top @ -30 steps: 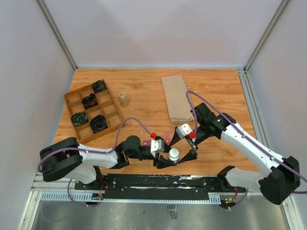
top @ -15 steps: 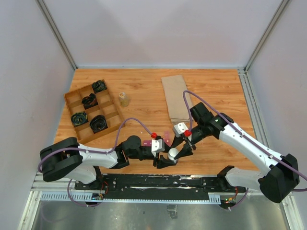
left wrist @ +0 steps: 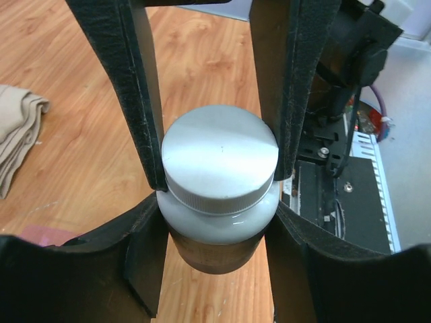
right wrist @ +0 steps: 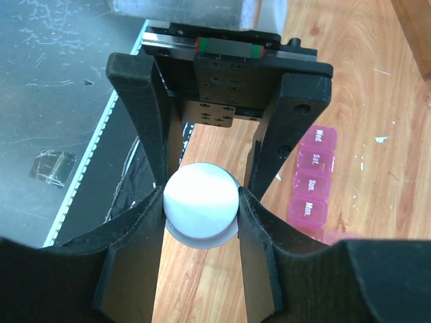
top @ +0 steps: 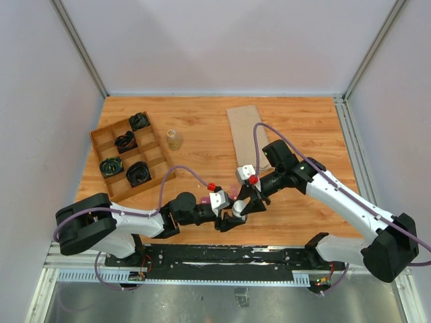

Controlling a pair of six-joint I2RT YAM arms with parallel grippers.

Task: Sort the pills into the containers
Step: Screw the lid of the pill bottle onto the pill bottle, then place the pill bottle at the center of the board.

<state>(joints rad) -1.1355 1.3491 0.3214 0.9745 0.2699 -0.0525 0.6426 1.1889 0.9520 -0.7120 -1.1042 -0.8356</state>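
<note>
Moved inward from the right, the right gripper (right wrist: 201, 205) now pinches the white cap (left wrist: 220, 158) of the bottle (left wrist: 215, 235). The left gripper (left wrist: 217, 215) clamps the bottle body. The containers (right wrist: 314, 178) lie just beside, centre right of the right wrist view.

Wooden table (top: 202, 128) has a divided wooden tray (top: 156, 149) sitting at an angle on the left side, with four black coiled-looking things (top: 126, 142) each in its own cell. A little clear jar (top: 175, 139) stands upright just beside the tray's right edge. A folded tan cloth (top: 248, 138) lies further right, well apart from both
</note>
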